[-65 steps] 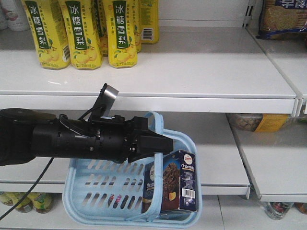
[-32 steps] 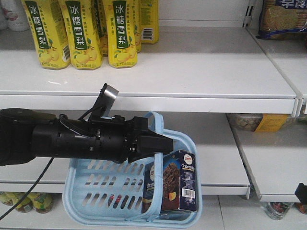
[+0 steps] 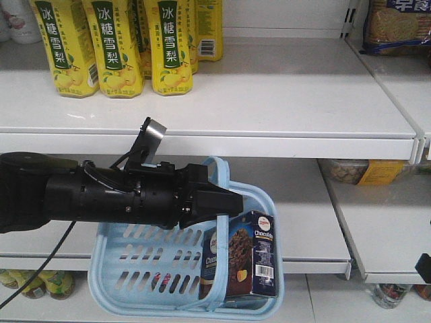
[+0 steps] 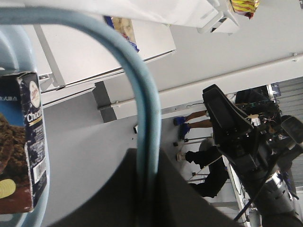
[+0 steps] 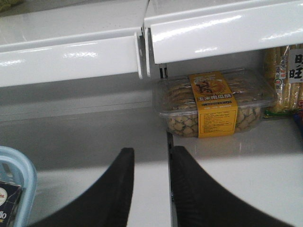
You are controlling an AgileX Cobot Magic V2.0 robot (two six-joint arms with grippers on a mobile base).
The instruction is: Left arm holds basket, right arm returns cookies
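Note:
My left arm (image 3: 101, 195), black with a silver tab on top, reaches in from the left. My left gripper (image 3: 225, 202) is shut on the hoop handle (image 4: 142, 94) of the light blue basket (image 3: 135, 269) and holds it in front of the lower shelf. The dark navy cookies box (image 3: 249, 256) stands upright in the basket's right end; it also shows in the left wrist view (image 4: 23, 142). My right gripper (image 5: 149, 156) is open and empty, facing the shelf to the right of the basket corner (image 5: 19, 175). A black bit of the right arm (image 3: 424, 268) shows at the lower right edge.
Yellow drink bottles (image 3: 114, 47) stand on the upper shelf (image 3: 283, 128). A clear biscuit tub with a yellow label (image 5: 213, 101) sits on the right-hand shelf. A vertical seam (image 5: 168, 142) divides the two shelf boards. Jars (image 3: 34, 282) stand below left.
A black part of the right arm has come into view at the lower right edge. The left arm, basket and cookies have not moved.

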